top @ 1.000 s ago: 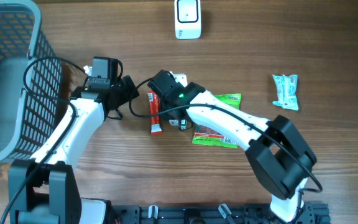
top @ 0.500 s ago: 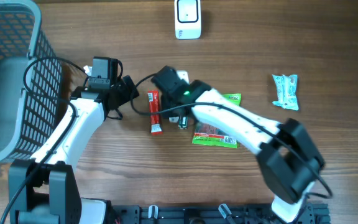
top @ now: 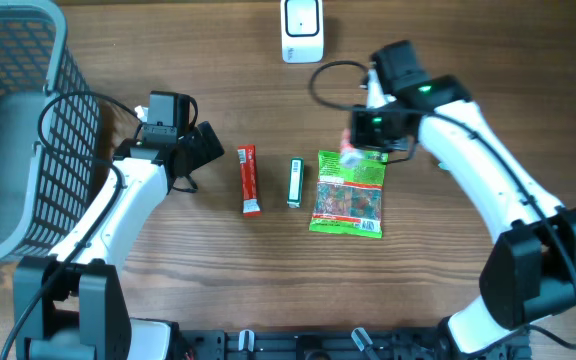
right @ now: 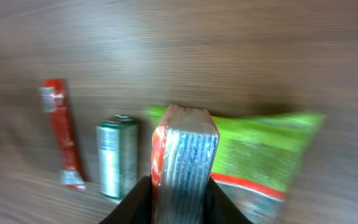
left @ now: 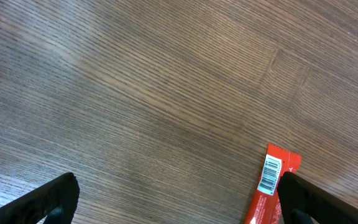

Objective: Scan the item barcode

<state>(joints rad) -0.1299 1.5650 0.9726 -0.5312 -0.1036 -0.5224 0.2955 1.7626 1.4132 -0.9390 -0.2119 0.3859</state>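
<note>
Nearest you on the bench [top: 468, 60], about midway along its length, three things lie side by side. They are a green snack bag [top: 349, 193], a small green tube [top: 295, 183] just to its left, and a red stick pack [top: 249, 180] left of that. All three lie flat with their long sides running from the near edge toward the far edge, and none touches another. Your left gripper [top: 206, 152] sits just left of the red stick pack's far end with its jaws spread wide and nothing between them. In the left wrist view the stick's barcoded end shows right beside the right-hand finger [left: 316, 198], but whether they touch you cannot tell. A little farther from you, your right gripper [right: 180, 190] is narrowed onto the item. It holds a slim packet [right: 185, 149] with a red edge and a silvery-blue face, which stands upright between the two fingers and sticks out past their tips. From overhead that gripper hangs over the far end of the green snack bag, so the packet is above the bag's far end, right of the tube and the red stick pack. Whether the packet is clear of the bag does not show. At the far edge of the bench, beyond the packet and somewhat to its left, sits the white scanner [top: 302, 30], well apart from the held packet. In the far left corner stands a grey mesh basket [top: 63, 40].
</note>
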